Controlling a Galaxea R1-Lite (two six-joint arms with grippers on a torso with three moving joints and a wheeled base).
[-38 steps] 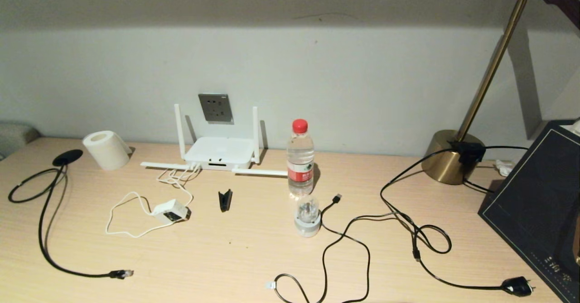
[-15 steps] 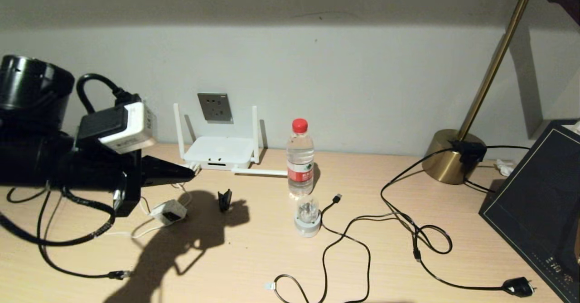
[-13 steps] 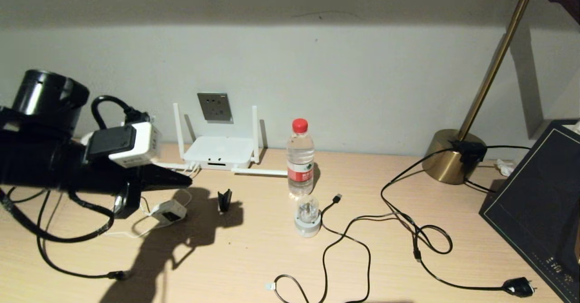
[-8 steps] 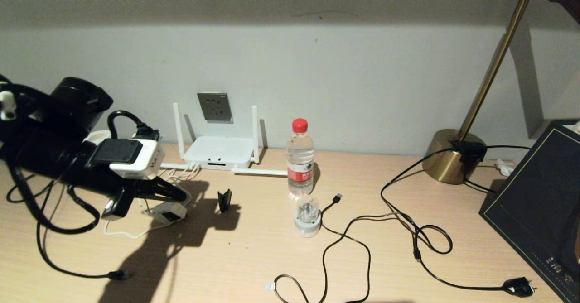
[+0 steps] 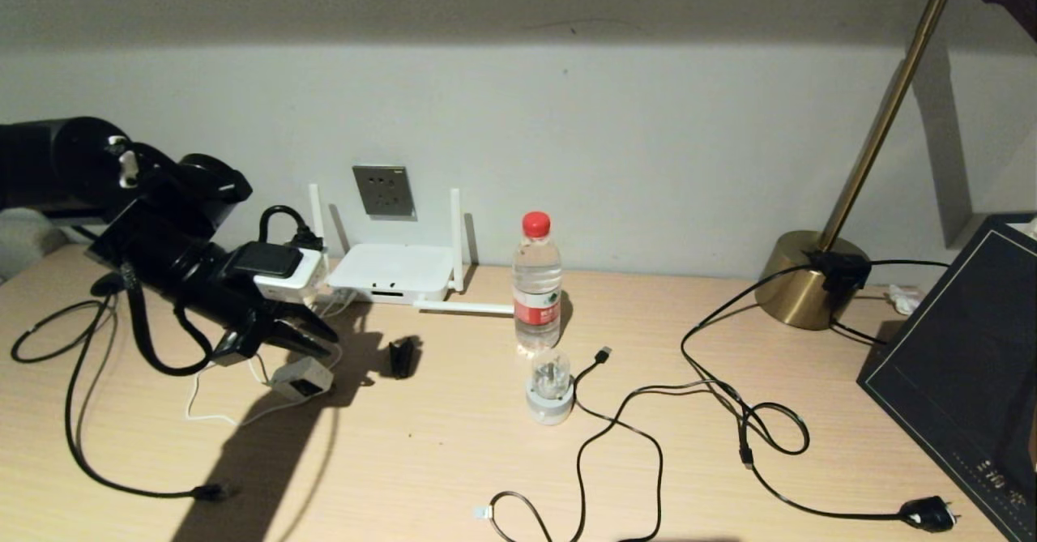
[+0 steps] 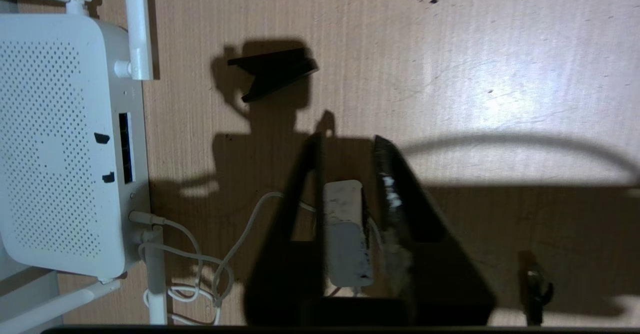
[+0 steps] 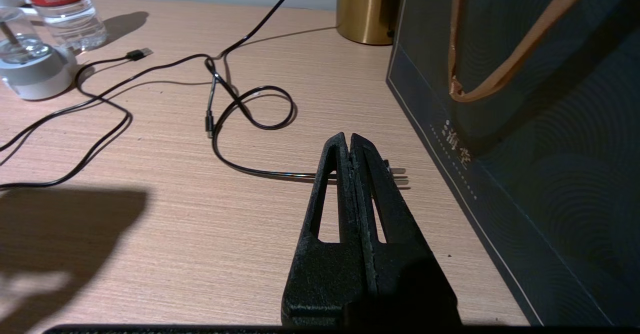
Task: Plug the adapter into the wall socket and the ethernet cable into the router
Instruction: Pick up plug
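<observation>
Left pincer (image 6: pixel 345 149): we see it parted, fingers well above the adapter (image 6: pixel 346 234).
Adapter: on our desk (image 5: pixel 454 445), near the router (image 5: pixel 393 273).
Right pincer (image 7: pixel 350 142): closed, empty.

Black arm (image 5: pixel 162 258), seemingly white-cased wrist camera (image 5: pixel 279 271)
</observation>
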